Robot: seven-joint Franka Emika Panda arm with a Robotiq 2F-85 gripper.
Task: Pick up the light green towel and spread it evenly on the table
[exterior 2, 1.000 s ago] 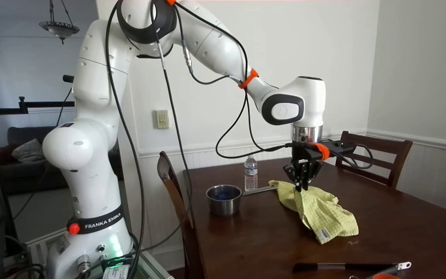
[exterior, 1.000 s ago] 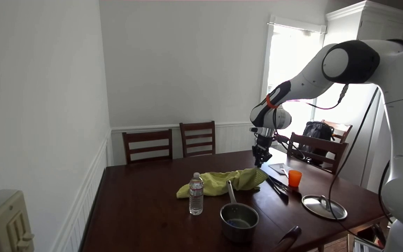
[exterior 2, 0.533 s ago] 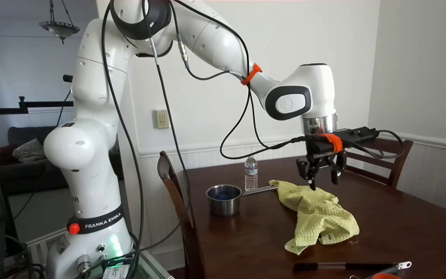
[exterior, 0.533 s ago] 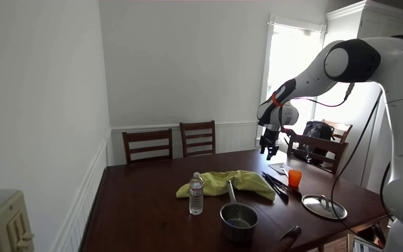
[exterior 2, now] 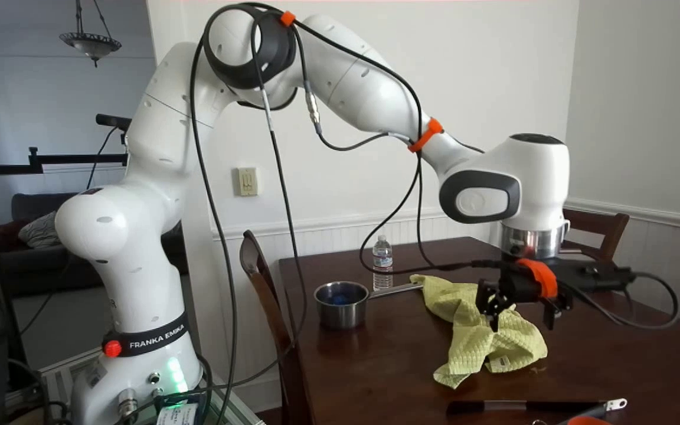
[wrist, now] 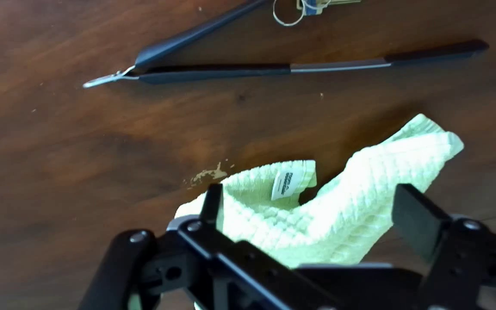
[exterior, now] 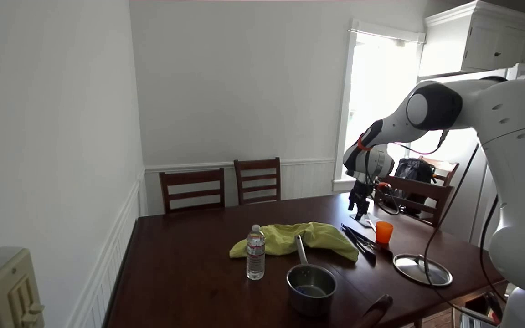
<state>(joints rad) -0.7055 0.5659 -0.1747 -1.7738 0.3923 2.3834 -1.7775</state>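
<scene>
Gripper: I note my gripper [wrist: 310,202] standing wide apart, its black, flat-faced fingers [wrist: 418,224] low in the wrist view, left and right of centre, with fabric seen through the gap beyond them. In an exterior view it hangs right of centre, apart from the fabric, over the upper right of the table [exterior: 189,259].

Fabric: the light green towel [exterior 2: 476,345] lies on the wood in a long, crumpled heap, right of centre in this exterior view and to the lower left of my fingers. Thin material; fine raised grid, waffle-like; folds soft and rounded. One narrow corner points upper left, two lobes spread lower left and lower right. From my wrist it fills the lower middle, bleached almost white on lit ridges, greener in the hollows. White label [wrist: 286,183], dark print, near the hem.

Surface: dark brown, glossy wood, reddish streaks in the grain. Pale flecked smear [wrist: 210,173] just beside the towel.

Nearby: tongs [wrist: 213,74] across the top of the wrist view, slim dark arms meeting at a bright metal tip on the left. Round metal saucepan [exterior: 310,307], lower centre; its long handle reaches the towel's edge, contact cannot be told. Clear plastic bottle [exterior: 255,262], upright, in front of the towel's left end. Orange cup [exterior: 384,232], tapered, right of centre; shiny round lid [exterior: 414,272] below it.
</scene>
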